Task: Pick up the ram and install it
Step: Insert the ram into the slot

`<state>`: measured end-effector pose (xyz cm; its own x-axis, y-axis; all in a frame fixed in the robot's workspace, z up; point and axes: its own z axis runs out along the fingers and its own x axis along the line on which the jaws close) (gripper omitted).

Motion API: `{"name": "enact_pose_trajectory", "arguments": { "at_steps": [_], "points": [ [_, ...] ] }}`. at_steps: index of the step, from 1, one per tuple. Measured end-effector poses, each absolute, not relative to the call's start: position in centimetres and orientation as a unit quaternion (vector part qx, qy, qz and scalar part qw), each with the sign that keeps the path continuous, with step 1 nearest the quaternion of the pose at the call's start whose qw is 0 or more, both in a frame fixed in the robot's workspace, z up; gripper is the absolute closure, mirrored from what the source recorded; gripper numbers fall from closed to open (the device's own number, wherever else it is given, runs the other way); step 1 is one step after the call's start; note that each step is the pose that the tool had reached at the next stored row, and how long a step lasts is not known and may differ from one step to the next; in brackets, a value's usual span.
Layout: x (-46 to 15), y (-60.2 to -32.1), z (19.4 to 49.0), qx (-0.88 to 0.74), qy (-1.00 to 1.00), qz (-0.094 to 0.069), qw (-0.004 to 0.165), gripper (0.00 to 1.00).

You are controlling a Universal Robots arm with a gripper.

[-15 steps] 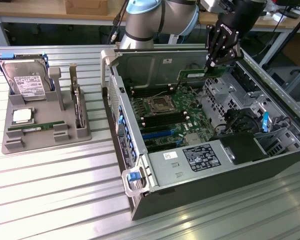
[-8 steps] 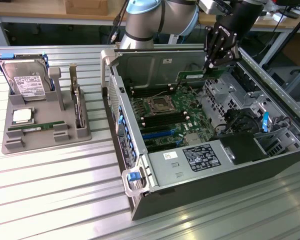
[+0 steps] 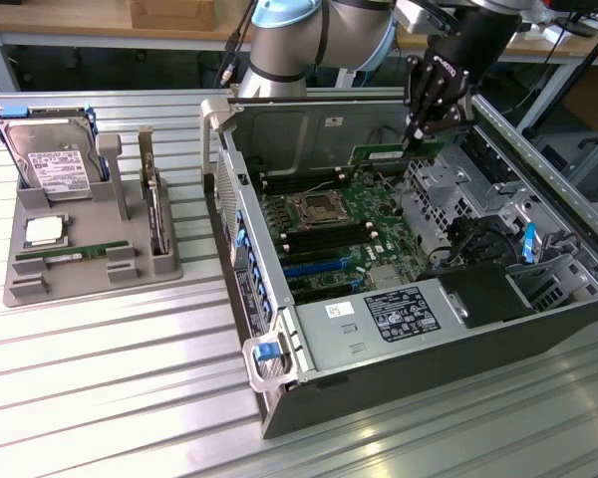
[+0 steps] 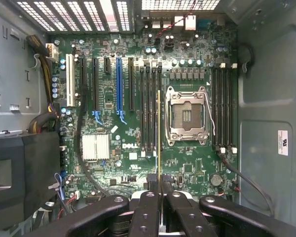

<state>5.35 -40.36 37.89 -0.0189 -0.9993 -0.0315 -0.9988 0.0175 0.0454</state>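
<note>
Over the open computer case point(image 3: 309, 339), the claw point(image 3: 416, 129) is clamped on the ram point(image 3: 379, 153), its fingers point(image 4: 148, 207) pinching the thin green stick near its middle. The ram hangs edge-on above the motherboard point(image 4: 138, 148), in line with the black memory slots point(image 4: 149, 108) just beside the empty CPU socket point(image 4: 186, 116). The case lies on its side on the slatted table point(image 3: 100, 398). Near the table's edge at the exterior view's left sits a gray tray point(image 3: 20, 269) holding a hard drive point(image 3: 50, 159).
</note>
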Motion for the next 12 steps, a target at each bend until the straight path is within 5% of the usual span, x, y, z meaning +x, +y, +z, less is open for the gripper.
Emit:
{"name": "enact_pose_trajectory", "arguments": {
  "at_steps": [12],
  "points": [
    [5.28,-40.38,37.23,0.700,-0.713,-0.027,0.005,0.88]
  ]
}}
